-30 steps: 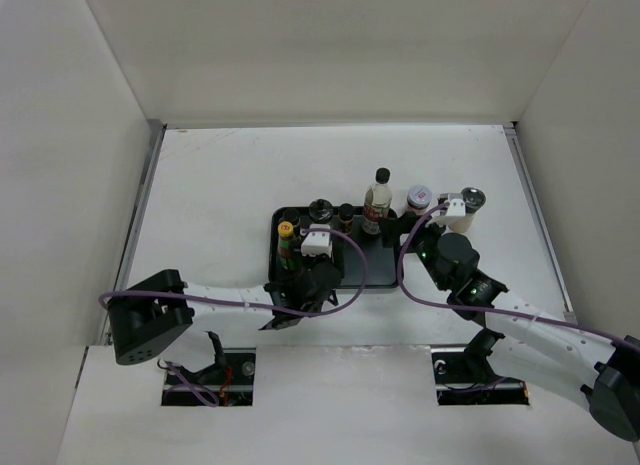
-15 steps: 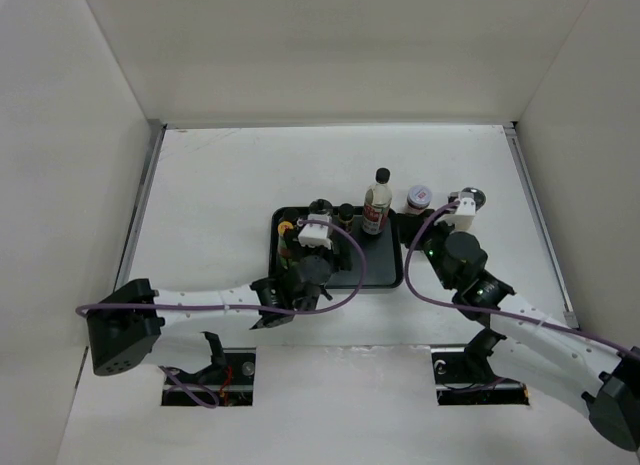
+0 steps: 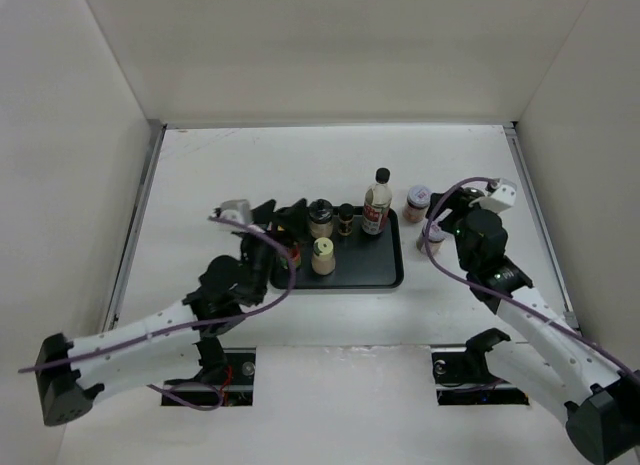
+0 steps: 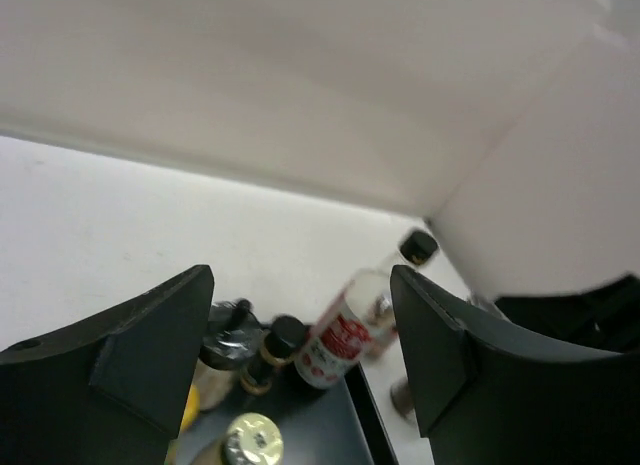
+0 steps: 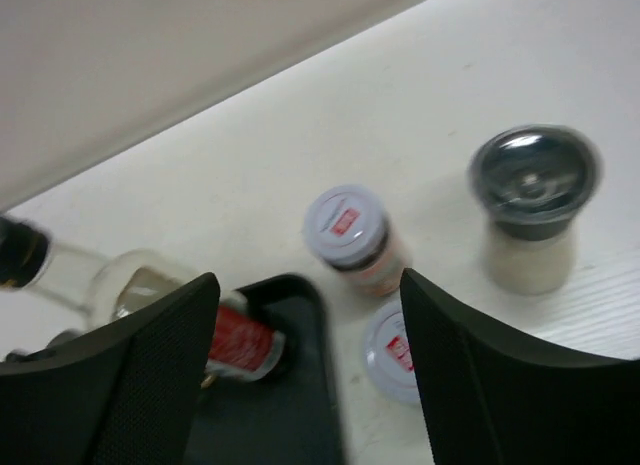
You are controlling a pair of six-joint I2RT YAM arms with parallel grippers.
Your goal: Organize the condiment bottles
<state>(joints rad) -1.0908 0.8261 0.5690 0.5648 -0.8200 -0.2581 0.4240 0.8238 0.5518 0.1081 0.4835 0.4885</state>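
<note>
Ahead of and below the left gripper sits the tray with six bottles on it. The gripper's fingers stand wide apart with nothing between them, raised over the tray's left end. Straight ahead, the black-lid jar, the dark bottle and the tall bottle stand side by side along the tray's far edge. Closer in is the gold-lid jar. The sauce bottle shows only its yellow cap, just beside the left finger. Beyond that row, open table stretches to the back wall and off to this gripper's left.

The right gripper is out past the tray's right edge, its jaws likewise spread and holding nothing. Just ahead of it stands a white-lid jar. A second white-lid jar sits nearer, partly behind the right finger and just beside the first; whether the two touch cannot be told. The grey-lid jar stands apart from both, off to this gripper's right, with table all round it. All three are on the table, off the tray. To this gripper's left lie the tray's far right corner and the tall bottle with its red label. Past the three jars the table runs open to the back wall, and the right wall closes in on this gripper's right side.
</note>
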